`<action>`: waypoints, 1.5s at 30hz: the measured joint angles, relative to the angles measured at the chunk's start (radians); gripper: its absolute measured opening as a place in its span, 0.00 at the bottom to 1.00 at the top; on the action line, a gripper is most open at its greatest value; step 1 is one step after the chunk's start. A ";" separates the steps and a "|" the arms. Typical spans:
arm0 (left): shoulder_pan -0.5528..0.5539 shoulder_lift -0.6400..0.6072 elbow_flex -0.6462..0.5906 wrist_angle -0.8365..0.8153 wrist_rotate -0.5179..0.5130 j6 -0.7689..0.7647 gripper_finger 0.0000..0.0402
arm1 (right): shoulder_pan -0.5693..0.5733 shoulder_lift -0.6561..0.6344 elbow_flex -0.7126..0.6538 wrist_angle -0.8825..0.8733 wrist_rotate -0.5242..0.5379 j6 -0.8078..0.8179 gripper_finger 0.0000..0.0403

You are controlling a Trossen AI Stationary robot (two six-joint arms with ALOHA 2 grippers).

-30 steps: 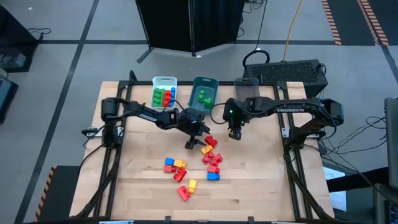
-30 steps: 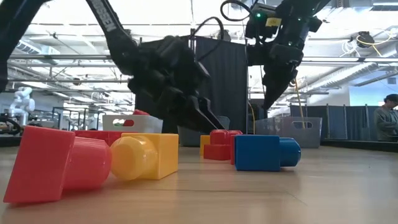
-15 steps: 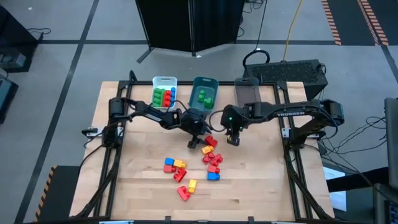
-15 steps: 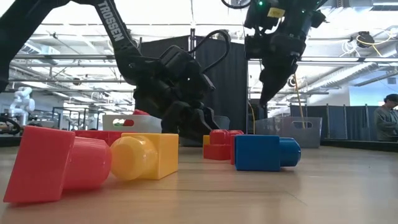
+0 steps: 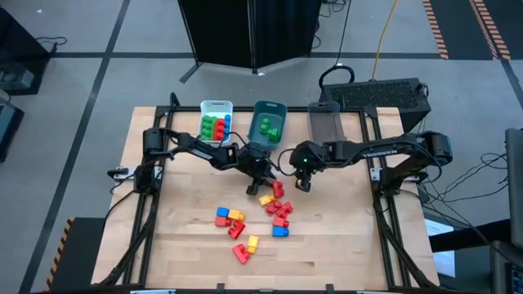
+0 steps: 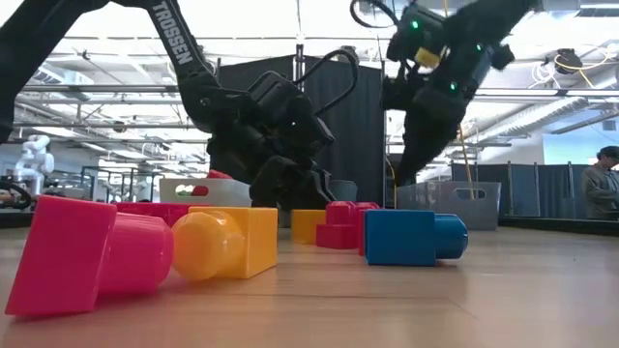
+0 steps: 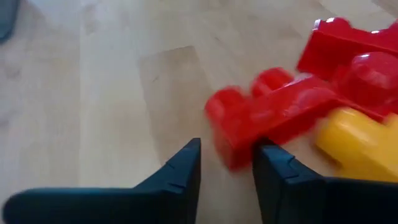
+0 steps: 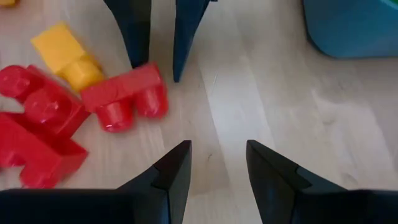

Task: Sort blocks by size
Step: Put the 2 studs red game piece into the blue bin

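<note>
While the pale wooden worktop [image 5: 180,245] carries a white rectangular bin [image 5: 216,120], a teal bin [image 5: 266,121] and a grey bin [image 5: 325,120] along its far edge, small studded plastic blocks [image 5: 278,209] in red, yellow and blue lie scattered near its middle. Red, green and blue blocks already sit in the white bin and green ones in the teal bin, so sorting looks partway done. The left gripper [image 7: 226,163] is low at the pile's edge, its jaws narrowly parted beside a red two-stud block [image 7: 273,115], apparently gripping nothing. The right gripper [image 8: 217,163] hovers close by, empty and partly open. Next likely needs the left jaws squarely around that block.
</note>
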 joint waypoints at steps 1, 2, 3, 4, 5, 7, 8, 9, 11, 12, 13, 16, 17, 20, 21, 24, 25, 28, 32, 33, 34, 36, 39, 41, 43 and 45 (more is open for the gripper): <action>0.003 0.000 -0.001 0.000 -0.007 -0.014 0.21 | 0.000 0.000 -0.024 0.042 0.000 0.008 0.35; 0.007 0.000 -0.001 0.002 -0.009 -0.027 0.19 | 0.000 0.000 -0.046 0.081 0.000 0.014 0.35; 0.011 0.000 -0.001 0.004 -0.012 -0.044 0.18 | 0.000 0.000 -0.063 0.118 0.000 0.020 0.35; 0.016 0.000 -0.001 0.005 -0.013 -0.060 0.16 | 0.000 0.000 -0.076 0.147 0.000 0.021 0.35; 0.022 0.000 -0.001 0.007 -0.014 -0.079 0.14 | 0.000 0.000 -0.087 0.174 0.000 0.021 0.35; 0.032 -0.006 -0.001 0.010 -0.014 -0.104 0.11 | 0.007 0.000 -0.101 0.212 0.000 0.008 0.35; 0.036 -0.008 -0.001 0.014 -0.014 -0.109 0.09 | 0.010 0.000 -0.103 0.219 0.001 -0.001 0.35; 0.041 -0.008 -0.001 0.021 -0.014 -0.114 0.08 | 0.013 0.000 -0.103 0.225 0.003 -0.008 0.35; 0.048 -0.008 -0.001 0.024 -0.015 -0.130 0.05 | 0.015 0.000 -0.102 0.231 0.003 -0.022 0.35; 0.050 -0.008 -0.001 0.024 -0.015 -0.130 0.04 | 0.014 0.000 -0.102 0.231 0.003 -0.027 0.35; 0.051 -0.008 -0.001 0.024 -0.014 -0.130 0.02 | 0.014 0.000 -0.103 0.230 0.004 -0.028 0.35; 0.051 -0.008 -0.001 0.009 -0.015 -0.130 0.00 | 0.014 0.000 -0.102 0.230 0.006 -0.033 0.35; 0.051 -0.008 -0.001 0.005 -0.015 -0.130 0.00 | 0.014 0.000 -0.102 0.230 0.006 -0.038 0.35; 0.051 -0.008 -0.001 0.010 -0.015 -0.134 0.02 | 0.014 0.000 -0.102 0.230 0.006 -0.044 0.35; 0.051 -0.008 -0.001 0.009 -0.015 -0.147 0.03 | 0.014 0.000 -0.102 0.229 0.015 -0.044 0.35; 0.057 -0.027 -0.002 0.001 -0.015 -0.206 0.06 | 0.014 0.000 -0.102 0.218 0.067 -0.039 0.35; 0.063 -0.041 -0.002 0.003 -0.014 -0.222 0.07 | 0.014 0.000 -0.102 0.210 0.073 -0.039 0.35; 0.074 -0.095 -0.015 0.000 -0.003 -0.244 0.14 | 0.013 0.000 -0.102 0.195 0.051 -0.059 0.35; 0.078 -0.163 -0.026 -0.056 0.081 -0.247 0.26 | 0.014 0.000 -0.102 0.212 -0.031 -0.123 0.35; 0.073 -0.169 -0.025 -0.063 0.106 -0.247 0.29 | 0.014 0.000 -0.102 0.218 -0.044 -0.150 0.35; 0.067 -0.173 -0.025 -0.075 0.128 -0.253 0.33 | 0.014 0.000 -0.102 0.219 -0.055 -0.187 0.36; 0.047 -0.173 -0.025 -0.087 0.146 -0.260 0.38 | 0.014 0.000 -0.102 0.224 -0.057 -0.286 0.38; 0.007 -0.174 -0.025 -0.116 0.096 -0.235 0.44 | 0.011 0.012 -0.102 0.259 -0.053 -0.431 0.42; -0.019 -0.173 -0.025 -0.140 0.027 -0.230 0.45 | 0.005 0.033 -0.101 0.299 -0.063 -0.511 0.47; -0.039 -0.173 -0.025 -0.153 -0.031 -0.227 0.45 | -0.001 0.064 -0.100 0.341 -0.091 -0.585 0.52; -0.054 -0.173 -0.025 -0.168 -0.070 -0.226 0.45 | -0.003 0.099 -0.090 0.350 -0.133 -0.634 0.57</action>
